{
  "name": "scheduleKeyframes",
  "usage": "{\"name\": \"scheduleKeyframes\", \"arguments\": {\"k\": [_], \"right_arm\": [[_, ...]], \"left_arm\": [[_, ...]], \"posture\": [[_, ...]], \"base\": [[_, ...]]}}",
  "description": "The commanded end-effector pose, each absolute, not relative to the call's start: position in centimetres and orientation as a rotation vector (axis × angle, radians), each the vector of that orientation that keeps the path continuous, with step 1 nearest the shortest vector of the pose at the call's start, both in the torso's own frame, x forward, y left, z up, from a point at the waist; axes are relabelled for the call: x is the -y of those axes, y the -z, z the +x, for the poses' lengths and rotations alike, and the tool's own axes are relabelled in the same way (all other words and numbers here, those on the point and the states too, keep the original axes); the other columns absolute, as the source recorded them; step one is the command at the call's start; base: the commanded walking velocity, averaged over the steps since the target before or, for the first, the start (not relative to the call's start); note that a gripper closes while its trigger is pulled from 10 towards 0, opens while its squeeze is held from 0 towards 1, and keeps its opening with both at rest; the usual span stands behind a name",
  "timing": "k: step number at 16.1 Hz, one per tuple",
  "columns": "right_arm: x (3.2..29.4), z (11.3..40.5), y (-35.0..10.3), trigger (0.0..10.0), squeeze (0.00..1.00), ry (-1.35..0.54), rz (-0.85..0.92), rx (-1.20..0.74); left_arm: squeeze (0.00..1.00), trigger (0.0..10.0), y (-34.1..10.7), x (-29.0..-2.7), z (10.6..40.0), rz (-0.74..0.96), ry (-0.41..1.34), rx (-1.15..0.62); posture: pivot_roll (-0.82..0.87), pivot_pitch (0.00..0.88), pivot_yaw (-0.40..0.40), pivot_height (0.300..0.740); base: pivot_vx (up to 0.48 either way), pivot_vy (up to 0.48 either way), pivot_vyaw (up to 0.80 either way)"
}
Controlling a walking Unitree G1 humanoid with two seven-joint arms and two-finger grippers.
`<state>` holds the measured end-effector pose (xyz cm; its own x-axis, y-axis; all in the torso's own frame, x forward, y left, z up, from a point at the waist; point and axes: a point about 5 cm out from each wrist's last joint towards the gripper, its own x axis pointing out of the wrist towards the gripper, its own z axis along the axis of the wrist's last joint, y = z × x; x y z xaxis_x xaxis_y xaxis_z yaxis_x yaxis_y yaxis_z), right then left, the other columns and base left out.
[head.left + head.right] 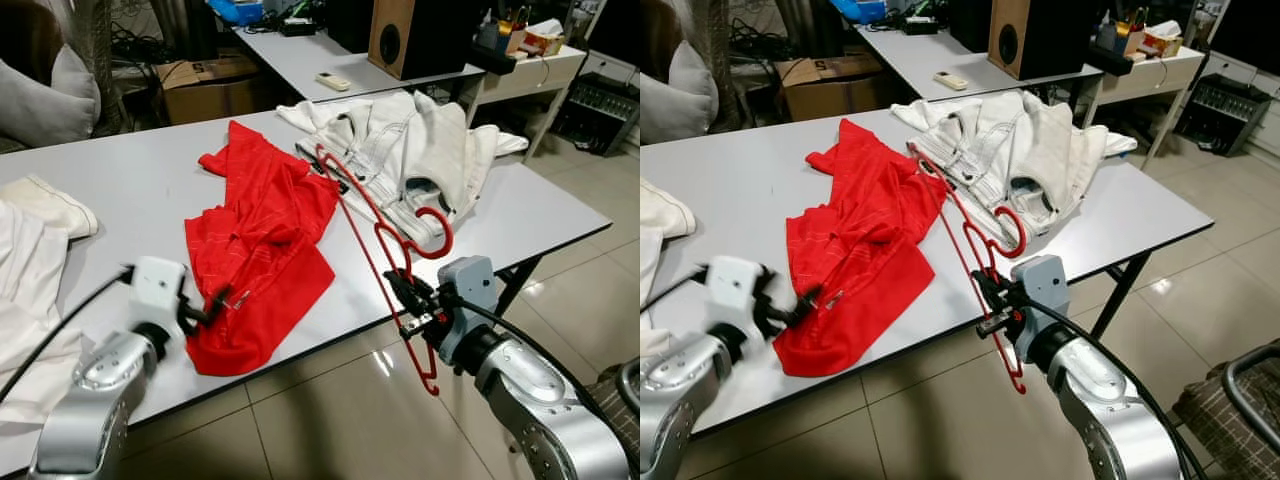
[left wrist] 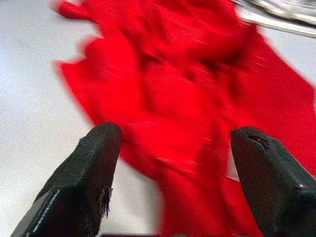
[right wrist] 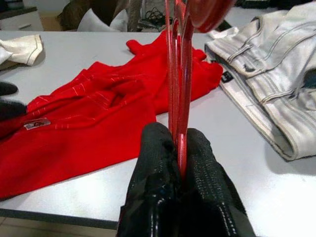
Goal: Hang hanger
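Observation:
A red plastic hanger (image 1: 449, 236) slants from the white table (image 1: 130, 180) down past its front edge, its hook in the air, clear of a white denim jacket (image 1: 420, 150). My right gripper (image 1: 408, 302) is shut on the hanger's shoulder arm just off the table edge. In the right wrist view both fingers (image 3: 155, 163) pinch the red bars (image 3: 177, 89). A crumpled red garment (image 1: 265, 230) lies mid-table. My left gripper (image 1: 215, 305) hovers open at the garment's near corner, with the red cloth (image 2: 187, 89) showing between its spread fingers (image 2: 94, 158).
White cloth (image 1: 30, 250) lies piled at the table's left end. Behind stands a second table with a speaker (image 1: 392, 35) and a remote (image 1: 333, 81), and a cardboard box (image 1: 205, 85) under it. Tiled floor runs along the front edge, with a chair (image 1: 625, 390) at the lower right.

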<state>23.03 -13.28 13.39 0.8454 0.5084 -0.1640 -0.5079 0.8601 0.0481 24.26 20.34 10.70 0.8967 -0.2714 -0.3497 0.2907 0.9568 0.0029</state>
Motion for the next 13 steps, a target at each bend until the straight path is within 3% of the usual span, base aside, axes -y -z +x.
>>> {"name": "scheduleKeyframes", "arguments": {"k": [1,3,4,5,6,13], "right_arm": [[13.5,23.3,-13.2,10.0,0.00,-0.532,-0.010,-0.180],[13.0,23.6,-13.3,10.0,0.00,-0.542,-0.001,-0.173],[12.9,23.6,-13.4,10.0,0.00,-0.553,-0.003,-0.171],[12.9,23.6,-13.3,10.0,0.00,-0.557,-0.007,-0.172],[12.9,23.5,-13.3,10.0,0.00,-0.556,-0.007,-0.174],[12.9,23.7,-13.3,10.0,0.00,-0.564,-0.013,-0.174]], "left_arm": [[0.00,10.0,-10.6,-19.9,24.0,0.018,0.317,-0.382],[0.00,10.0,-9.8,-20.9,23.9,0.085,0.277,-0.433],[0.00,8.8,-9.7,-21.3,23.8,0.110,0.274,-0.450],[0.00,2.0,-9.7,-21.5,23.6,0.129,0.279,-0.466],[0.00,0.0,-9.7,-21.5,23.6,0.128,0.282,-0.472],[0.00,0.0,-9.9,-21.2,23.4,0.108,0.327,-0.469]], "posture": [[-0.05,0.000,0.011,0.740],[-0.04,0.000,0.009,0.740],[-0.04,0.000,0.010,0.740],[-0.04,0.000,0.009,0.740],[-0.04,0.000,0.009,0.740],[-0.04,0.000,0.005,0.740]], "base": [[0.000,0.000,0.00],[0.000,0.000,0.00],[0.000,0.000,0.00],[0.000,0.000,0.00],[0.000,0.000,0.00],[0.000,0.000,0.00]]}}
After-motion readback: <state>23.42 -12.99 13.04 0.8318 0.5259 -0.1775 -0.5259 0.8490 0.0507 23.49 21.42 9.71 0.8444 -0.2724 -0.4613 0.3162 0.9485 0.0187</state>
